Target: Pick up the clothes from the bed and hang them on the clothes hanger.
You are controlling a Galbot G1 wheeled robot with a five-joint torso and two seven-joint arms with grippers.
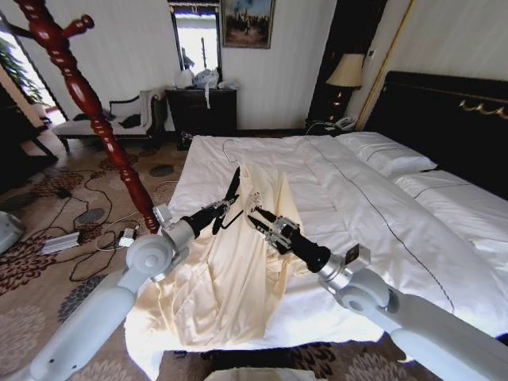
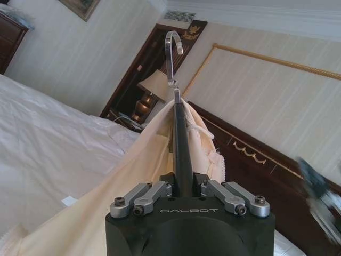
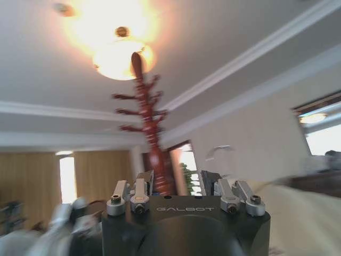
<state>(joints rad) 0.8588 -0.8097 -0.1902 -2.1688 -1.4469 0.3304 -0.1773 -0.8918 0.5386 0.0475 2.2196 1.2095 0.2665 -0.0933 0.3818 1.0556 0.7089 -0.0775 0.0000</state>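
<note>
Left end effector (image 2: 181,184) grips clothes hanger (image 2: 179,140) — clothes (image 1: 238,262) draped over.

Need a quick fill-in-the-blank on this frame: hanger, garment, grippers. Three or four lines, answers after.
1. The left gripper is shut on the black ____.
2. The cream garment is draped over the hanger, its lower part lying on the ____.
3. The hanger's hook is made of silver ____.
4. The right gripper is ____, next to the garment.

Missing words: hanger; bed; metal; open
</note>
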